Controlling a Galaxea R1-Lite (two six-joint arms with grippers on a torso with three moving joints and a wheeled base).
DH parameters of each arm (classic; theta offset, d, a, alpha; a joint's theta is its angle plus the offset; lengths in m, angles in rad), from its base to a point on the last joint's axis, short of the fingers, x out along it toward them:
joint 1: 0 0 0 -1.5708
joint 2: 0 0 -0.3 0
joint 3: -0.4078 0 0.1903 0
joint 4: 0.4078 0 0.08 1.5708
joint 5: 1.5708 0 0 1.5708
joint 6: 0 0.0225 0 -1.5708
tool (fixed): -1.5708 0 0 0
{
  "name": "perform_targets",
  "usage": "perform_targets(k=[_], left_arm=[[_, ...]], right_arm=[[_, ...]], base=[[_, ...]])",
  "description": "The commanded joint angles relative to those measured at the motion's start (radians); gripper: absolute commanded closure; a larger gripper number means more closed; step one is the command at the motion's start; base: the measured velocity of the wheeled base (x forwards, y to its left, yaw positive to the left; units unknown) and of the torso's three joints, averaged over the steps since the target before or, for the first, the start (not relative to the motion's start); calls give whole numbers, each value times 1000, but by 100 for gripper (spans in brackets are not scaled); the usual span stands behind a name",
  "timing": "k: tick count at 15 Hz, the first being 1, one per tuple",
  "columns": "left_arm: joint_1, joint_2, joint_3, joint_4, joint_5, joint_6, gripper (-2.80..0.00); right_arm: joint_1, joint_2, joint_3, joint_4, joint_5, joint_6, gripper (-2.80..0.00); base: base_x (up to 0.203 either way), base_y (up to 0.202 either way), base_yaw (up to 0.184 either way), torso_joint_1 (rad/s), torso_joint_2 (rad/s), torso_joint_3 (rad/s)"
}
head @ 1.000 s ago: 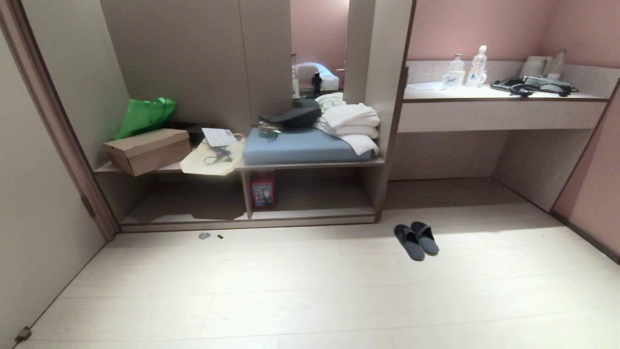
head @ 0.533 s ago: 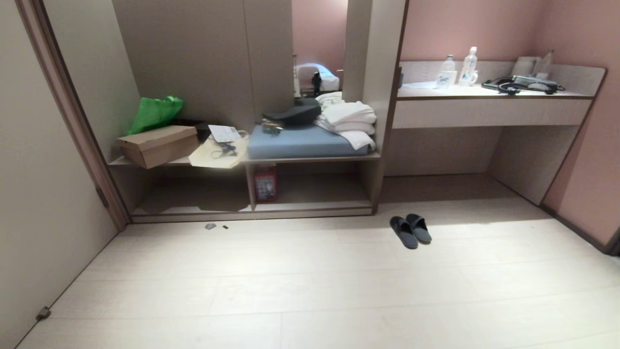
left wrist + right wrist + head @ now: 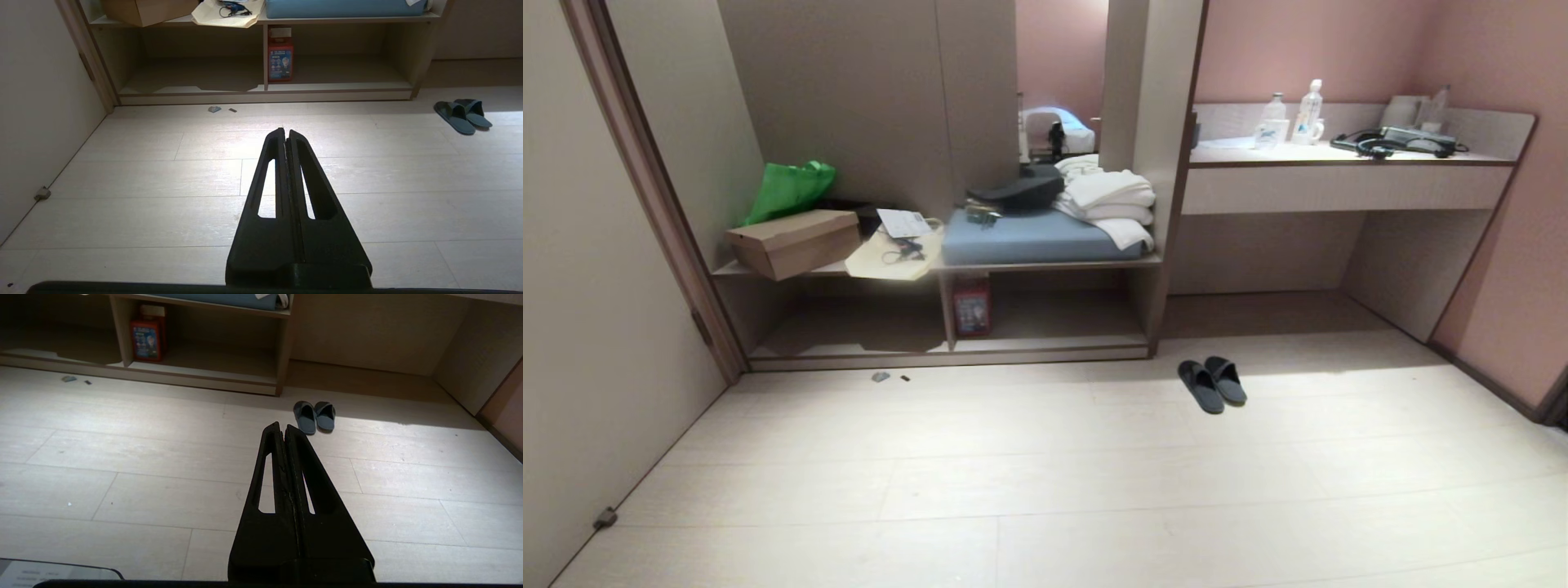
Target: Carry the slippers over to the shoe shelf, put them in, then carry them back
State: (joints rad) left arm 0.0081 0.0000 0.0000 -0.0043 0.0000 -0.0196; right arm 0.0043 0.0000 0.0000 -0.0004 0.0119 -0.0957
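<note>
The shoe shelf [image 3: 1045, 347] sits low against the wall, and the slippers [image 3: 1212, 383] lie side by side on the floor just off its right end. Both the left gripper [image 3: 285, 131] and right gripper [image 3: 282, 426] hang above bare floor, fingers clenched on nothing, well short of the pair.

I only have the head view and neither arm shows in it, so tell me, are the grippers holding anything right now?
Observer: No. The left gripper is shut and empty, out over bare floor.
Operator: And the right one?
Observer: The right gripper is shut and empty too, pointing roughly toward the slippers but well short of them.
Operator: Anything in the shoe shelf I can't make out?
Observer: The left wrist view shows the red box in the shoe shelf standing upright beside the divider.
</note>
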Motion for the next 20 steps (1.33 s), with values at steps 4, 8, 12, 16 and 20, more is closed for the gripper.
perform_targets(k=[4,8,12,16,20], left_arm=[[0,1,0,0,0,0,0],[0,2,0,0,0,0,0],[0,2,0,0,0,0,0],[0,2,0,0,0,0,0],[0,2,0,0,0,0,0]], right_arm=[[0,2,0,0,0,2,0],[0,2,0,0,0,24,0],[0,2,0,0,0,22,0],[0,2,0,0,0,22,0],[0,2,0,0,0,30,0]], base=[[0,0,0,0,0,0],[0,0,0,0,0,0],[0,0,0,0,0,0],[0,0,0,0,0,0],[0,0,0,0,0,0]])
